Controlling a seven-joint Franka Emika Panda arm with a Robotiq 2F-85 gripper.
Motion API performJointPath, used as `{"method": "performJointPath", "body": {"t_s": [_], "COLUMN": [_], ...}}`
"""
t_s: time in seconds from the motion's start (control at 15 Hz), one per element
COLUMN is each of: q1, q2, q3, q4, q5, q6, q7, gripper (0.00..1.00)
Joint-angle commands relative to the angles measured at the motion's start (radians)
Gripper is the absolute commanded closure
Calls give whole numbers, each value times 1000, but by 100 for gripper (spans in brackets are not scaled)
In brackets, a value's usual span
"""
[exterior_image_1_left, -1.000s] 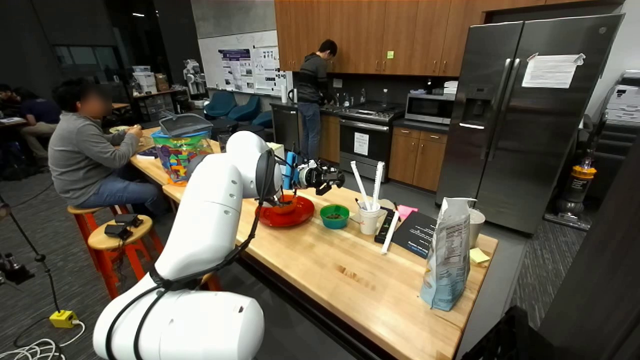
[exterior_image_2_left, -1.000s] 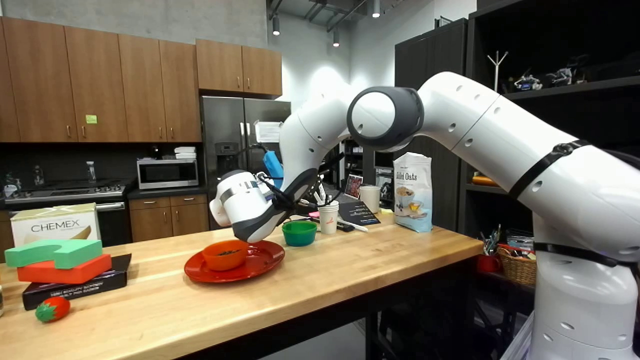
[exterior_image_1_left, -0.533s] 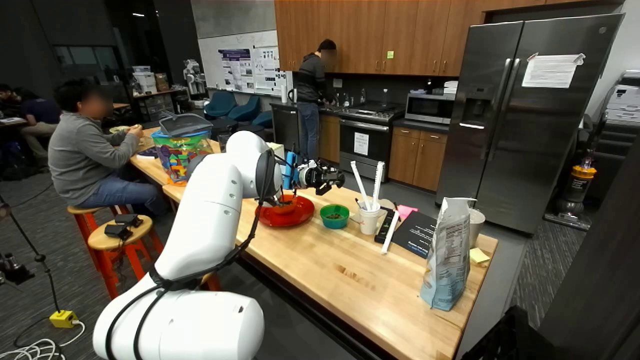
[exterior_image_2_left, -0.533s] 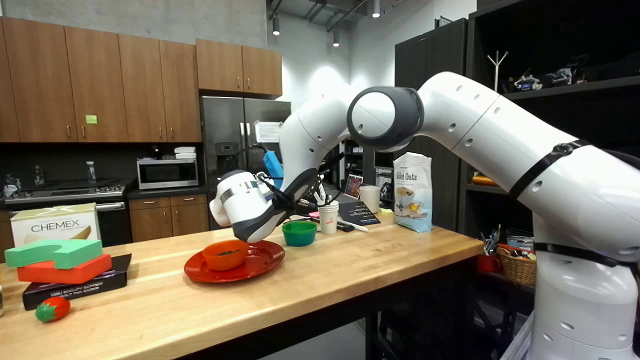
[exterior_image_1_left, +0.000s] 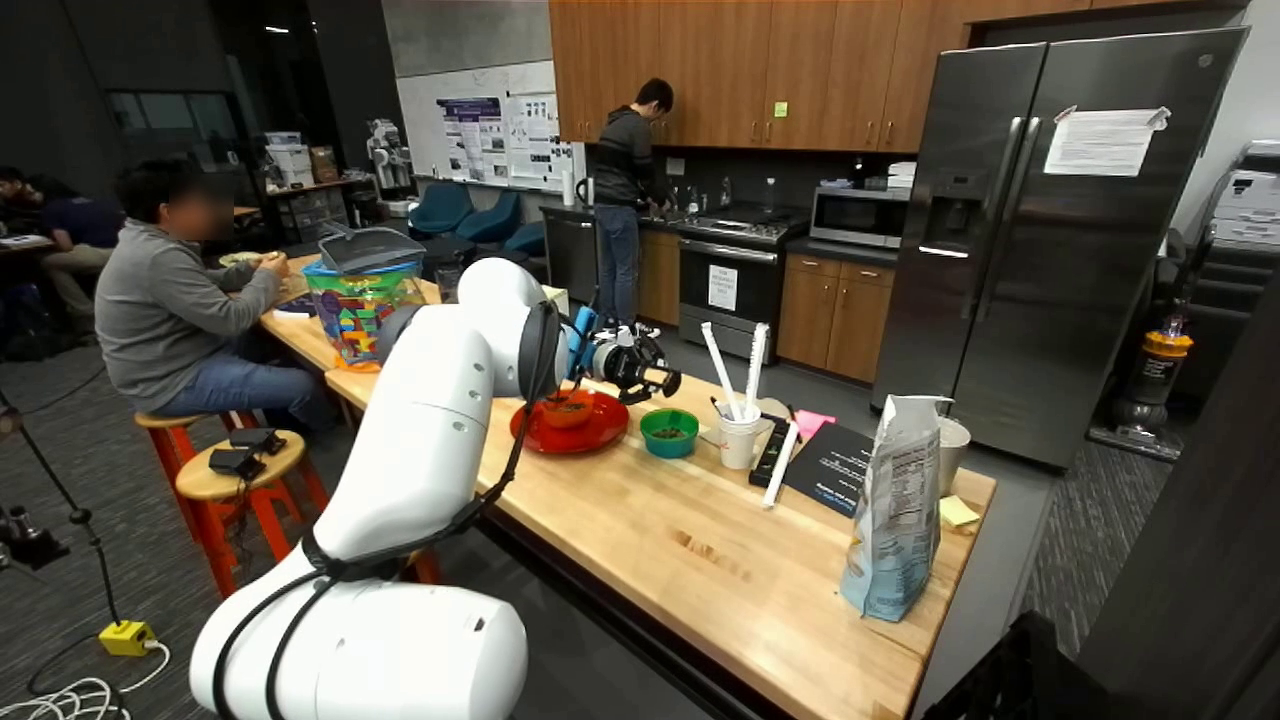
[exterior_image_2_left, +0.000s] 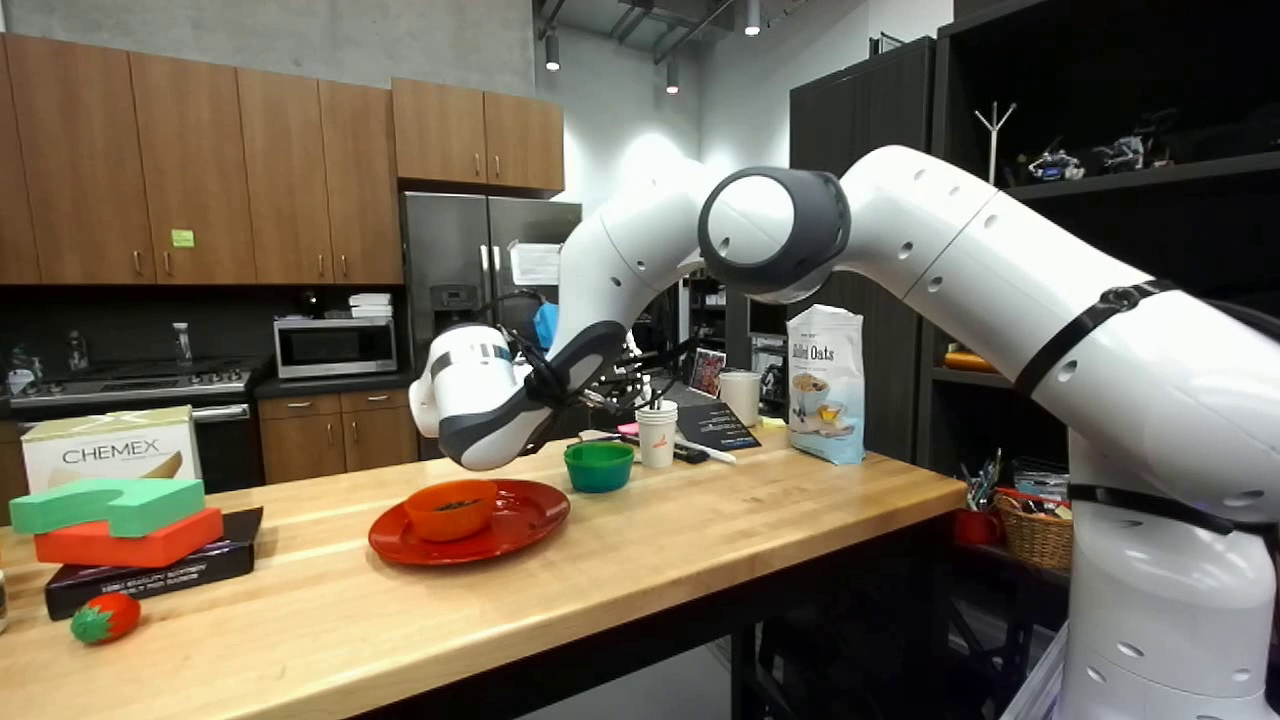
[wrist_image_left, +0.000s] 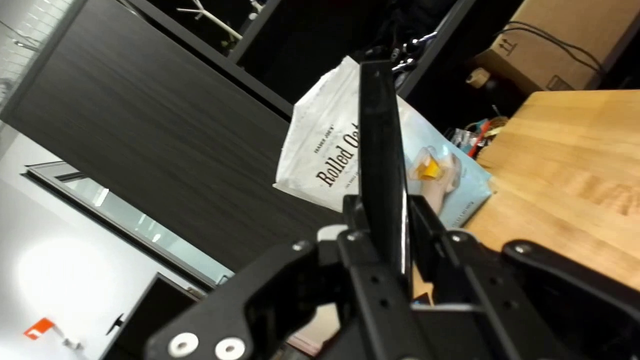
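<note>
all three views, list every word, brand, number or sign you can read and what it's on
"CHEMEX": white box
"Rolled Oats": upright bag
"TRADER JOE'S": same bag, wrist view
Two-arrow sign: cardboard box
Too small or blurred: fridge sheet, oven sign, cabinet note, wall posters, black leaflet, flat black box, the bag's finer print
No numbers legible

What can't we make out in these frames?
Flat black bar, wrist view: lower end hidden by the hand gripping it.
Green round bowl, exterior view: brown bits too small to identify.
White-and-blue oats bag, exterior view: back print too small.
Brown cardboard box, wrist view: cut off by top and right edges.
</note>
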Motion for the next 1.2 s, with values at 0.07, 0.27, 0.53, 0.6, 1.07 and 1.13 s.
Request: {"method": "performJointPath", "body": {"t_s": [0.07, 0.27, 0.53, 0.6, 1.07, 1.13], "q1": [-43, -71, -104, -109, -112, -110], "q2": [-38, -71, -124, -140, -241, -253], "q3": [32, 24, 7, 3, -22, -25], "q4": [30, 26, 2, -4, -33, -36], "q5": [174, 268, 370, 388, 458, 458], "q6": [48, 98, 178, 193, 258, 257], "q7": [71, 108, 139, 141, 132, 129], "gripper": [94, 94, 94, 94, 94, 94]}}
